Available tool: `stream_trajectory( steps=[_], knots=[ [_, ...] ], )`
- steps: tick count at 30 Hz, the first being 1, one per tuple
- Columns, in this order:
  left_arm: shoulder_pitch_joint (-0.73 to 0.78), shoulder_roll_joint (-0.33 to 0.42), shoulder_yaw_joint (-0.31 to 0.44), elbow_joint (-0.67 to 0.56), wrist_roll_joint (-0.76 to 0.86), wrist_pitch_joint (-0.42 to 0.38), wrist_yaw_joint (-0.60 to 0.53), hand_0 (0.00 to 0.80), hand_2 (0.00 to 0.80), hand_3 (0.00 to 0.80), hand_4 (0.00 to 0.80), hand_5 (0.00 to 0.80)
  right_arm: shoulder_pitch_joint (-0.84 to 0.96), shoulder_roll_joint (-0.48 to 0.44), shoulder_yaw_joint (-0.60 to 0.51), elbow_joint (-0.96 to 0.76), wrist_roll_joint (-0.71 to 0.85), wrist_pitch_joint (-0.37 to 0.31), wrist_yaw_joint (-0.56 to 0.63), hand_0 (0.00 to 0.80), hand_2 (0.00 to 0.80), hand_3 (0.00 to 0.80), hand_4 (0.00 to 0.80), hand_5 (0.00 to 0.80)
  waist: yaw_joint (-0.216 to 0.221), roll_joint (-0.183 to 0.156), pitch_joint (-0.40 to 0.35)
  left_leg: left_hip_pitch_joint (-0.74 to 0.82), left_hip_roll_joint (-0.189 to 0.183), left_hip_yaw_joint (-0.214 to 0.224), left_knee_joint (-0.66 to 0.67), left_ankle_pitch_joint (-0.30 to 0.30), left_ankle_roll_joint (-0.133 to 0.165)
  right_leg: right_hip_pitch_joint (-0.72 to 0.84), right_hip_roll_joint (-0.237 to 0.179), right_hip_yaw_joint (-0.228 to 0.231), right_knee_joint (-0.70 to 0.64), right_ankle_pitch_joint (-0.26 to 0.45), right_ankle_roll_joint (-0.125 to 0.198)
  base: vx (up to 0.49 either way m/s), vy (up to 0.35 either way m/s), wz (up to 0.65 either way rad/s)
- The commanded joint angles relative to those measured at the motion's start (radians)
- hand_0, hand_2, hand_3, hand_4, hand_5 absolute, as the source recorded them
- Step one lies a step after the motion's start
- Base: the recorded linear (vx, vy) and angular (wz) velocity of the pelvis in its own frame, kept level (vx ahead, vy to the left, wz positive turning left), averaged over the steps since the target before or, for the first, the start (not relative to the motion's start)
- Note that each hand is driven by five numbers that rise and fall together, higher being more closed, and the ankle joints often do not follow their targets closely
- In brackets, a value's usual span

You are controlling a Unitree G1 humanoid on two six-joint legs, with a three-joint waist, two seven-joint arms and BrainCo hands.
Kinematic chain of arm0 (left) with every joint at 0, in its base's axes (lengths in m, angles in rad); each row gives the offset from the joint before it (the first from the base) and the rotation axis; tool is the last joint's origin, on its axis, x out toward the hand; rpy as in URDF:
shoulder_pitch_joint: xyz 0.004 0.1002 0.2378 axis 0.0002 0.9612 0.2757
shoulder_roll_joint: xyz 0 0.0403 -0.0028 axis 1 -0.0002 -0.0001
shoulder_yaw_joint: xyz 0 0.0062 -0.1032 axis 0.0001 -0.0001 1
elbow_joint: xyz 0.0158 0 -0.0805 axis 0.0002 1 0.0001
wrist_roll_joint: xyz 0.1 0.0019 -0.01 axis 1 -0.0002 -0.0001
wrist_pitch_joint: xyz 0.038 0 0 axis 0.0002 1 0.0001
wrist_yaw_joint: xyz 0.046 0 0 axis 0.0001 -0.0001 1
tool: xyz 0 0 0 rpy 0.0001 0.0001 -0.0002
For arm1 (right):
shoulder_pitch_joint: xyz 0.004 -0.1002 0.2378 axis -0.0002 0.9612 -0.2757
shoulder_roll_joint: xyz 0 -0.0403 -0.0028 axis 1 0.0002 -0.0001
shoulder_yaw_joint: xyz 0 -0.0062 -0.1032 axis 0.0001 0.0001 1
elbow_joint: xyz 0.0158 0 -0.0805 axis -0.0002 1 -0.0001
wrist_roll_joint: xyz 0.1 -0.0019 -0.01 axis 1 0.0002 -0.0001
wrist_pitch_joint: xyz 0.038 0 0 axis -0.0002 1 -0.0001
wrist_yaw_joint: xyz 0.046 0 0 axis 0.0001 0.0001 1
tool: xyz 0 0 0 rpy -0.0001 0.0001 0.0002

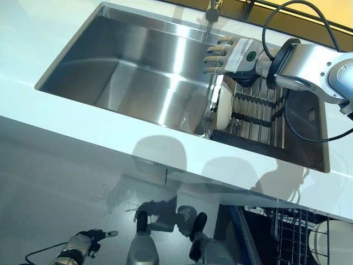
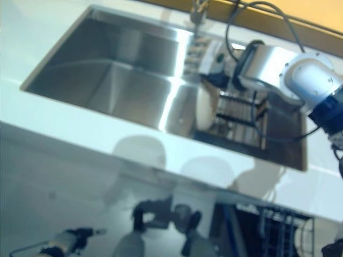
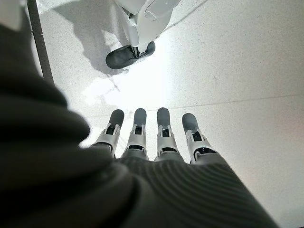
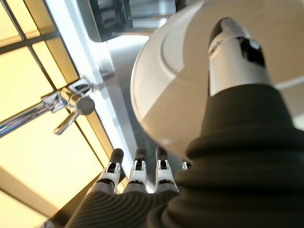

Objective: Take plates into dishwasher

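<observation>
A white plate (image 1: 223, 107) stands on edge at the left end of a dark wire rack (image 1: 256, 113) in the right part of the steel sink (image 1: 138, 77). My right hand (image 1: 234, 55) hovers just above and behind it, open, fingers straight and pointing left. In the right wrist view the plate (image 4: 175, 80) fills the space past my thumb (image 4: 232, 61), and the hand holds nothing. My left hand (image 1: 83, 244) hangs low by the floor, open and empty, its fingers (image 3: 164, 133) straight.
A faucet (image 1: 212, 14) rises behind the sink near my right hand. The white counter (image 1: 182, 149) runs along the front of the sink. At lower right the dishwasher's wire rack (image 1: 292, 232) is pulled out, with a white plate (image 1: 331, 243) in it.
</observation>
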Motion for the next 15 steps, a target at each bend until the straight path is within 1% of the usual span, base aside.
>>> stream_trajectory(
  steps=[1,2,3,4,10,15],
  knots=[
    [-0.018,0.069,-0.015,0.004,-0.029,-0.004,-0.009,0.0,0.0,0.0,0.0,0.0,-0.015,-0.004,0.027,0.009,-0.022,-0.006,0.038,0.264,0.264,0.264,0.264,0.264,0.017,-0.046,0.01,-0.067,-0.023,0.038,-0.011,0.046,0.019,0.066,-0.045,0.044,-0.001,-0.06,0.111,0.0,0.0,0.0],
    [-0.017,0.069,-0.015,0.003,-0.028,-0.003,-0.008,0.0,0.0,0.0,0.0,0.0,-0.008,0.001,0.026,0.016,-0.028,-0.006,0.058,0.402,0.402,0.402,0.402,0.402,0.019,-0.045,0.01,-0.066,-0.024,0.038,-0.011,0.046,0.019,0.068,-0.045,0.044,-0.001,-0.06,0.11,0.0,0.0,0.0],
    [-0.016,0.067,-0.013,0.003,-0.027,-0.003,-0.007,0.0,0.0,0.0,0.0,0.0,-0.001,0.004,0.025,0.026,-0.038,-0.013,0.063,0.521,0.521,0.521,0.521,0.521,0.02,-0.045,0.01,-0.064,-0.024,0.038,-0.011,0.045,0.019,0.07,-0.045,0.043,-0.001,-0.061,0.11,0.0,0.0,0.0],
    [-0.014,0.067,-0.012,0.003,-0.026,-0.005,-0.008,0.0,0.0,0.0,0.0,0.0,0.005,0.006,0.023,0.034,-0.042,-0.019,0.063,0.8,0.8,0.8,0.8,0.8,0.021,-0.046,0.01,-0.063,-0.024,0.038,-0.011,0.045,0.019,0.071,-0.045,0.043,-0.001,-0.062,0.109,0.0,0.0,0.0],
    [-0.008,0.067,-0.011,0.003,-0.021,-0.014,-0.012,0.0,0.0,0.0,0.0,0.0,0.028,0.022,0.016,0.065,-0.08,-0.037,0.057,0.8,0.8,0.8,0.8,0.8,0.025,-0.044,0.004,-0.06,-0.023,0.039,-0.011,0.046,0.018,0.074,-0.046,0.041,-0.001,-0.062,0.108,0.0,0.0,0.0],
    [-0.01,0.065,-0.014,-0.001,-0.021,-0.013,-0.013,0.0,0.0,0.0,0.0,0.0,0.031,0.027,0.015,0.091,-0.102,-0.066,0.011,0.8,0.8,0.8,0.8,0.8,0.026,-0.043,0.003,-0.062,-0.021,0.041,-0.011,0.046,0.018,0.072,-0.046,0.041,-0.001,-0.062,0.108,0.0,0.0,0.0]
  ],
)
